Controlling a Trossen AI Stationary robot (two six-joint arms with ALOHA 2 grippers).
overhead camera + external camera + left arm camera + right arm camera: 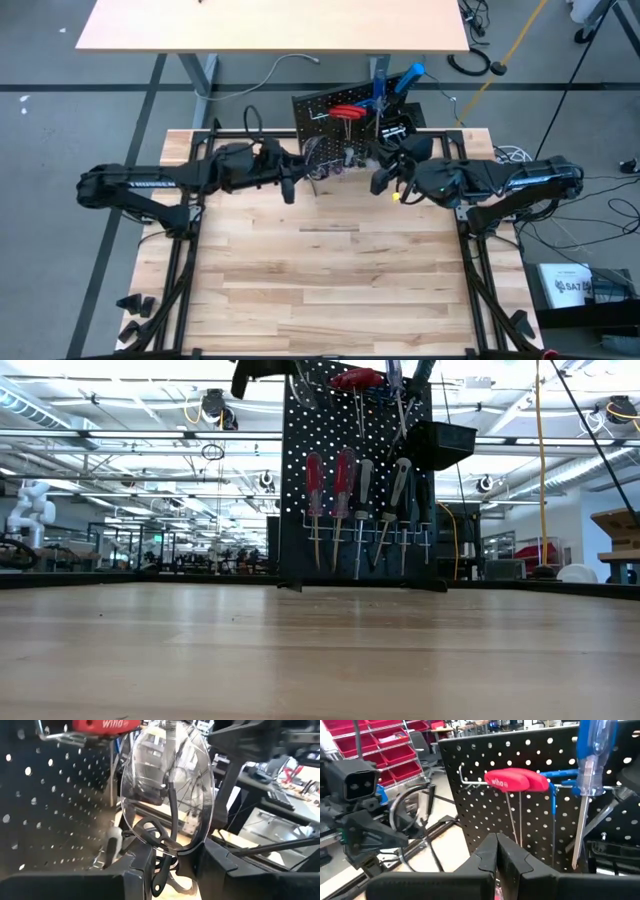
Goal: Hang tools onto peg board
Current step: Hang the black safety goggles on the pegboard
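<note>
Grippers first, from left to right: the left gripper (290, 182) sits near the left edge of the peg board (330, 115), its fingers (137, 870) partly closed on a pair of clear safety glasses (167, 790) with a curved transparent lens and thin black temple arms. The right gripper (383, 180) hangs just in front of the board's right half, with its jaws fully closed and holding nothing; a small yellow object (397, 196) shows beside it, and its nature cannot be told. The peg board is a black perforated metal panel standing upright at the far edge of the light wooden table (330, 290). On an upper silver hook hang two red T-handle keys (512, 781) with smooth moulded grips and thin steel shafts; one grip carries the white word "wiha". Beside them hang a blue T-handle key (555, 775) and a screwdriver with a translucent blue handle (589, 750). Lower down, a silver hook rail carries a row of screwdrivers (345, 510) with red and dark handles. A small black bin (440, 445) is fixed to the board's right side.
</note>
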